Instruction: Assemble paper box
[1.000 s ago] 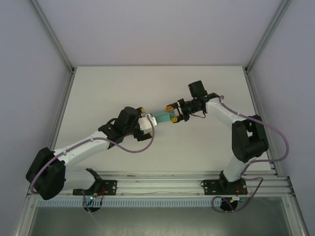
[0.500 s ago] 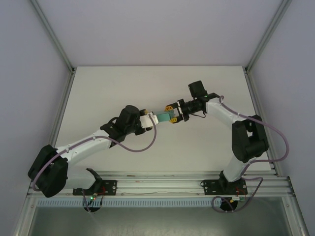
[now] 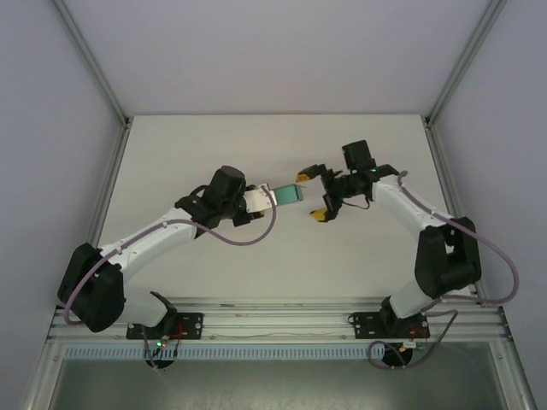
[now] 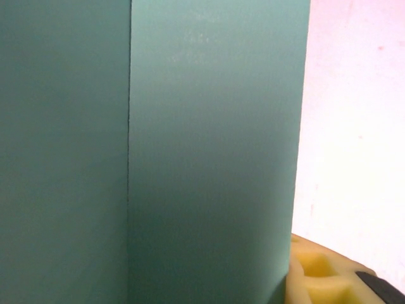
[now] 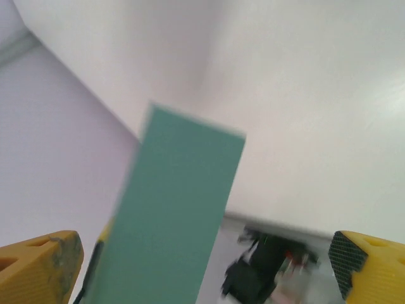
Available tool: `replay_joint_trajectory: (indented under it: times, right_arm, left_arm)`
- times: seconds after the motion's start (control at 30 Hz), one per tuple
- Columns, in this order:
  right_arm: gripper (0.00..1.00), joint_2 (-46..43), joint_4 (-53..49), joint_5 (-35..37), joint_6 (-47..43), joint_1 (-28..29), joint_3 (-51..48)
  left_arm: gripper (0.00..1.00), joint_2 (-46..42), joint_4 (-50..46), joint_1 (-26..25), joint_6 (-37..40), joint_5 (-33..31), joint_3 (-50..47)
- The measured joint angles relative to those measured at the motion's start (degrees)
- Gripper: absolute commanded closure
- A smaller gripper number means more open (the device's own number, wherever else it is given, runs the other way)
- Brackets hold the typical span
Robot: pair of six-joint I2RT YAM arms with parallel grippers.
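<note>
Pinching the paper box (image 3: 289, 195) is the left pincer (image 3: 272, 198), crease (image 4: 130, 158) visible up close (right pincer (image 3: 309, 196) spread).

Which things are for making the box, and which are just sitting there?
For the job: paper box, held by the left gripper; right gripper, open beside it.
Just there: table; metal rail; purple cable.
</note>
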Motion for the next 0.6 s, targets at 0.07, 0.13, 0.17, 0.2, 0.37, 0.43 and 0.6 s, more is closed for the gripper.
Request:
replay_joint_trajectory:
  times: [0.07,0.13,0.17,0.2,0.37,0.43,0.6]
  right_arm:
    - [0.0,-1.84,-2.32,8.04,-7.02,-2.21,1.05]
    - [0.01,-4.09,-3.41,15.52,-15.39,-3.1,2.47]
    - [0.0,-5.9,-3.06,18.69,-20.26,-3.1,2.75]
    - [0.0,-7.93,-2.45,20.65,-24.76,-3.08,2.64]
    - [0.01,-20.7,9.44,21.97,-42.86,-2.97,-5.6]
    - [0.05,-21.86,11.58,19.15,-48.3,-2.91,-7.78]
    - [0.1,-16.17,9.05,12.72,-63.63,1.01,-7.54]
  left_arm:
    - [0.64,1.53,-3.63,0.61,0.5,1.25,1.99]
    - [0.64,3.69,-7.39,0.87,1.05,2.45,4.31]
    - [0.63,5.16,-9.57,0.87,1.29,3.26,5.81]
    - [0.63,6.54,-11.26,0.87,1.4,3.93,7.04]
    - [0.62,13.25,-18.38,0.87,1.46,6.97,12.26]
    - [0.62,15.34,-20.31,0.87,1.46,7.56,13.66]
    - [0.63,21.27,-25.07,0.87,1.75,8.26,18.29]
